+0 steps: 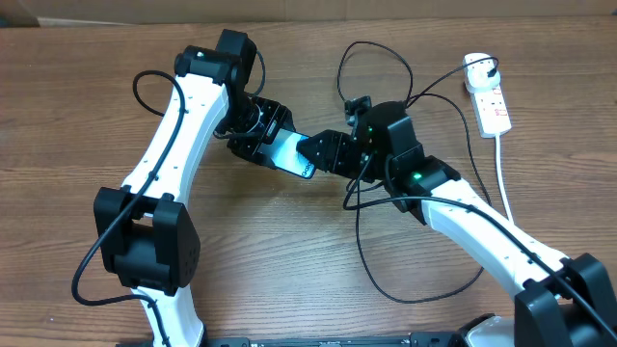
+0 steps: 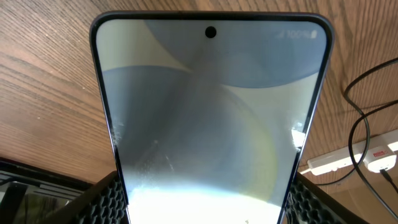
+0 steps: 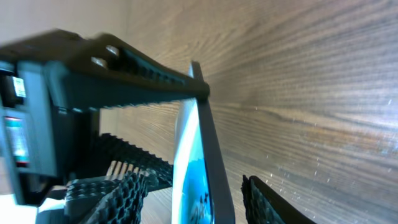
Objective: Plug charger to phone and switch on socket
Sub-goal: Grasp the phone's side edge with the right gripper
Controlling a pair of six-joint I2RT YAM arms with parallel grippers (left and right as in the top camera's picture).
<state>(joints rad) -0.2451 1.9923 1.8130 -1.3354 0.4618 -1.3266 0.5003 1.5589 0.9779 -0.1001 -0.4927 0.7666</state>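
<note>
Slim, stiff and likely slippery, the phone (image 2: 208, 112) hangs clear of the tabletop (image 1: 241, 255), pinched by its side edges in the jaws of the left gripper (image 2: 208, 208). The jaws of the right gripper (image 3: 199, 196) stand spread astride its far end.

My overhead camera looks straight down on the table (image 1: 77, 116) from well above, taking in both arms. The left wrist view sits very close to the phone (image 2: 208, 124), facing along its screen toward the wood beyond and the socket (image 2: 329, 164). The right wrist view meets that phone edge-on, almost against it. All three share the phone; overhead and left wrist share the socket
</note>
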